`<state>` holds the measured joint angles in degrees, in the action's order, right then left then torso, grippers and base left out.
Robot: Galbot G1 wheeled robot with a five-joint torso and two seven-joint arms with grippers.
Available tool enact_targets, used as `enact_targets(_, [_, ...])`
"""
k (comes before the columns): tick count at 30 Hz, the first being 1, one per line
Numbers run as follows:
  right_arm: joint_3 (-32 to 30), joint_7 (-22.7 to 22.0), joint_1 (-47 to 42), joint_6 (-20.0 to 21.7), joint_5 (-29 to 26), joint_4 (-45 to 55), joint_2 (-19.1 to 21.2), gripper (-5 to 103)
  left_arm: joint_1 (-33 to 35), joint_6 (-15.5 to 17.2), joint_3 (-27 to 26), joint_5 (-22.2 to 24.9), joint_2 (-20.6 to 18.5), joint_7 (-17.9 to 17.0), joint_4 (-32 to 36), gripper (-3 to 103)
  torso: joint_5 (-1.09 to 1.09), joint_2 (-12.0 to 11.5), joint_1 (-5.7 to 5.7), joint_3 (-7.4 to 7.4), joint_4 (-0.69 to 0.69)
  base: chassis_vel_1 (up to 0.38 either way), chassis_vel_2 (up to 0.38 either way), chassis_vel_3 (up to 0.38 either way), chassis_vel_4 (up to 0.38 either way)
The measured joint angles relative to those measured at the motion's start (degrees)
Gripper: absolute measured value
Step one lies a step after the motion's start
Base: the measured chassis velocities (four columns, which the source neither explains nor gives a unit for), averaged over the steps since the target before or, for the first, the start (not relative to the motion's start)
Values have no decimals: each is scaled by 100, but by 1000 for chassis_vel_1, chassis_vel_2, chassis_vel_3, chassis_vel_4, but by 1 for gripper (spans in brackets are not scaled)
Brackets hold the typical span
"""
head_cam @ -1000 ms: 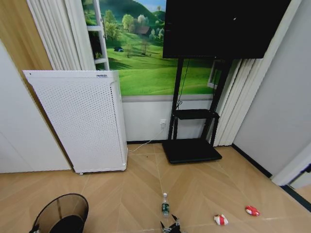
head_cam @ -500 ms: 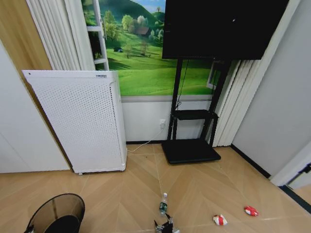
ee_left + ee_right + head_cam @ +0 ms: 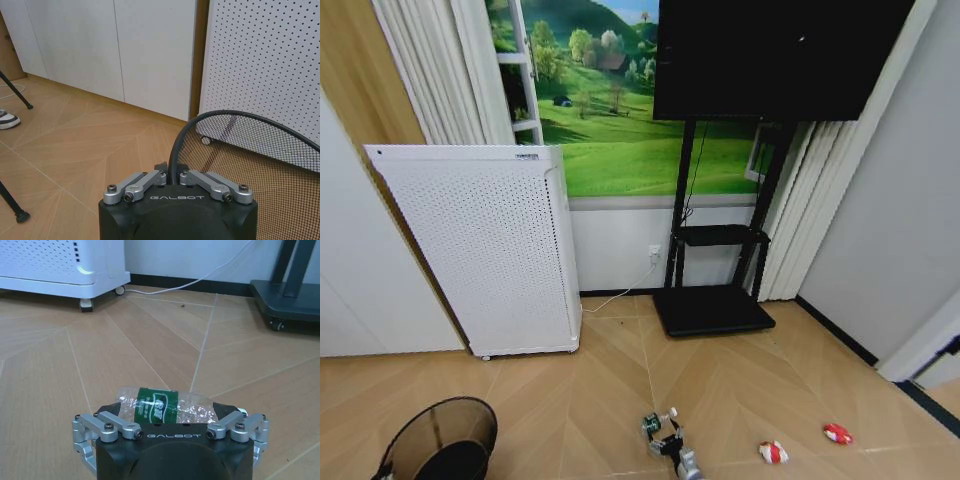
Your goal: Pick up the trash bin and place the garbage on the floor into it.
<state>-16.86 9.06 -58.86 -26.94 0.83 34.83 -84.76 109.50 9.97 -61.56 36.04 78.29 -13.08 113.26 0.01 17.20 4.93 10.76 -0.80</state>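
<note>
Living-room style space, herringbone wood floor (image 3: 600, 400), television on stand (image 3: 775, 55), curtains (image 3: 430, 70), meadow mural (image 3: 610, 120)

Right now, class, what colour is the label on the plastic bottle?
Green, on the clear bottle in front of the right tool; clearest in the right wrist view.

Black wire-mesh trash bin (image 3: 442, 440) sits low at the left, rim clamped in the left gripper (image 3: 172, 176). The clear green-labelled bottle (image 3: 167, 410) lies sideways across the right gripper (image 3: 170, 426), on the herringbone floor (image 3: 600, 400). Two red-and-white wrappers (image 3: 774, 452) lie right.
</note>
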Motion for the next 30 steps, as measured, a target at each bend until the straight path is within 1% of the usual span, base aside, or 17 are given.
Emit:
enact_targets(10, [340,430,51,-358,-1,130,174,100,-16,0,23,-44,10,-2,-25,6,-1,0,0,0,0,0,0,0,0])
enact_targets(12, [469,520,143,-417,92,68,186,100,-16,0,24,-44,15,-3,-6,6,-1,0,0,-1,0,0,0,0,0])
enact_targets(21, [588,475,610,-414,487,-488,13,100,81,-6,-17,-43,90,1,82,6,-1,0,0,0,2,0,0,0,0])
enact_targets(24, [611,370,895,-392,759,-823,-100,100,117,-9,-58,-9,117,7,137,6,-1,0,0,-1,2,0,0,0,0])
enact_targets(30, [651,174,1132,-311,1006,-1079,-184,100,127,-9,-87,64,117,13,167,6,-1,0,0,-1,1,0,0,0,0])
